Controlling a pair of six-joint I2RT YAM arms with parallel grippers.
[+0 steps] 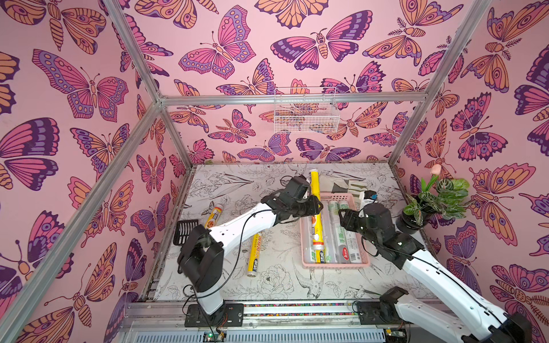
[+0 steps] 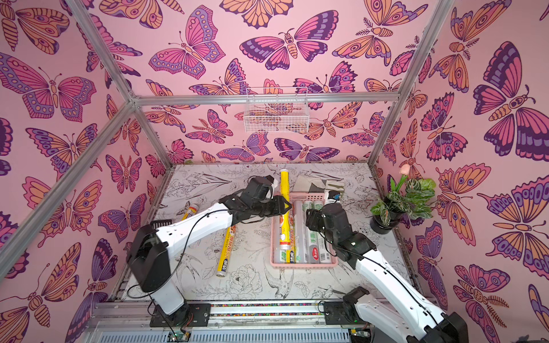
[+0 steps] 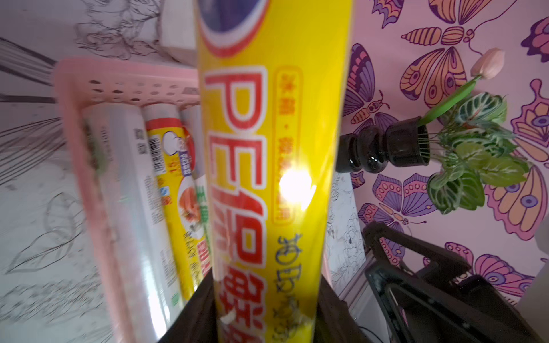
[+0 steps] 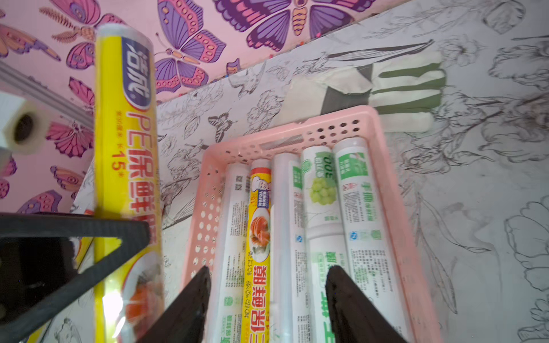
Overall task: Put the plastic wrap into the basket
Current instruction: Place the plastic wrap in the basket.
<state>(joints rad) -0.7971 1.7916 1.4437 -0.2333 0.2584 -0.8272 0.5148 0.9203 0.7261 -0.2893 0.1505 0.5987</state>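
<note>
On the near half of the table, left of the basket [image 1: 335, 265], leaves one loose yellow roll [image 1: 255, 255] lying flat, not yet fetched; further left, has a second loose roll [image 1: 214, 215] just beside a black scoop [image 1: 185, 230]. Inside the basket, shows several rolls [image 4: 315, 190] packed side by side along its length, probably to save room. Above those, has the right gripper [image 4: 267, 273] hanging with jaws apart and nothing between them, seemingly idle. A little further on, has the left gripper [image 1: 317, 205] clamped on a yellow roll [image 1: 314, 181], about mid-length, likely for balance. Holds it lifted and roughly parallel to the basket, over or just beside the left wall, hard to tell which, far end reaching past the far rim. Calls for drawing it nearer before lowering, else risks catching that rim. Beyond the basket, shows a folded cloth [image 1: 344, 184], a potted plant [image 1: 439, 199] off right, and a wire basket [image 1: 306, 114] on the back wall
</note>
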